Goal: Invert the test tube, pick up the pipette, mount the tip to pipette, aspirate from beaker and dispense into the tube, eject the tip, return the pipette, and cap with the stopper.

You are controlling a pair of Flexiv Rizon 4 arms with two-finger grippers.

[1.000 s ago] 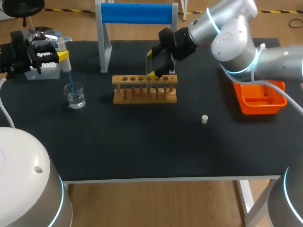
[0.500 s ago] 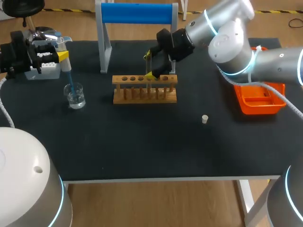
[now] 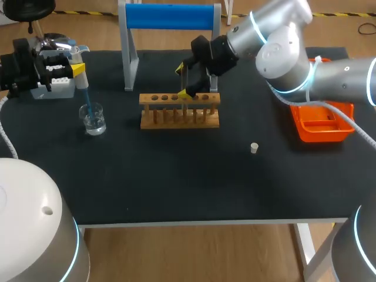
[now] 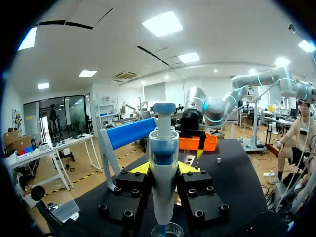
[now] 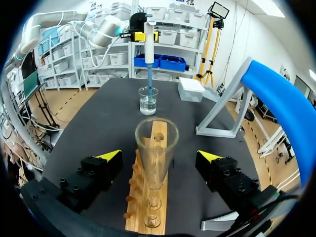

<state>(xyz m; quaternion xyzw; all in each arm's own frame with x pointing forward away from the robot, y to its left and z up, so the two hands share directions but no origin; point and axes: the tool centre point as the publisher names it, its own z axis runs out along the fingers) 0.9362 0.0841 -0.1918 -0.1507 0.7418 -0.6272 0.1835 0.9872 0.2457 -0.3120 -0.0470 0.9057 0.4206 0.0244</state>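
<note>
The test tube (image 5: pixel 156 158) stands upright in a hole of the wooden rack (image 5: pixel 148 212), at the far middle of the table (image 3: pixel 176 182), with its open mouth up. From overhead its clear glass is only a faint line, and its lower end is hidden inside the rack. The right gripper (image 5: pixel 159 156) hangs over it with its fingers spread wide, one on each side of the tube and neither touching.

Left of the rack, the left gripper (image 4: pixel 163 168) is pinching the pipette (image 4: pixel 163 163) upright between its yellow tips. The blue tip (image 3: pixel 86 100) reaches down into the glass beaker (image 3: pixel 93 119). Whether the tip's end meets the liquid is hard to make out, and in the left wrist view only the beaker's rim shows.

A white box (image 5: pixel 191 89) sits beyond the beaker, partly covered by the left gripper in the head view. The small white stopper (image 3: pixel 254 148) lies alone, nearer and to the right of the rack. Farther right is an orange tray (image 3: pixel 320 136), its far side crossed by the right arm. A blue-barred stand (image 3: pixel 169 16) rises behind the rack.
</note>
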